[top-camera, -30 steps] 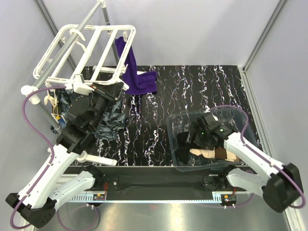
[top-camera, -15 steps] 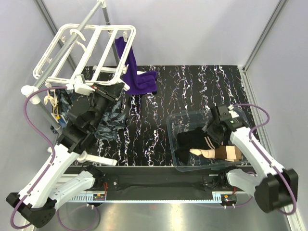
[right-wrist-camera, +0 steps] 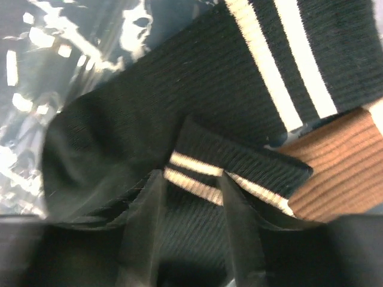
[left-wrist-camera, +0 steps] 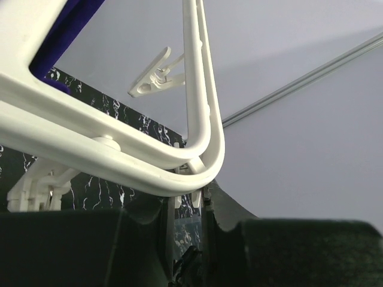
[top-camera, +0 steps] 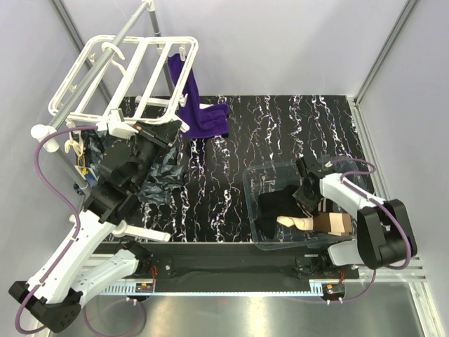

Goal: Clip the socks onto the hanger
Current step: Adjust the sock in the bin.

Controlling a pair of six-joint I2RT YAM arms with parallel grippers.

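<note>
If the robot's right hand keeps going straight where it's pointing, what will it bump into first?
Probably the striped cuff of a black sock. The right gripper points at it from very near, its fingers either side of the cuff.

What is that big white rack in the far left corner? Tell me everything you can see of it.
The hanger is a white, plastic-looking rectangular frame with parallel crossbars and a hook, tilted against a grey pole at the far left. Small white clips dangle from its edge; one clip sticks out sideways. A purple cloth hangs from its far right side. The left gripper, shut, sits just under a rounded corner; whether it pinches a clip is unclear.
</note>
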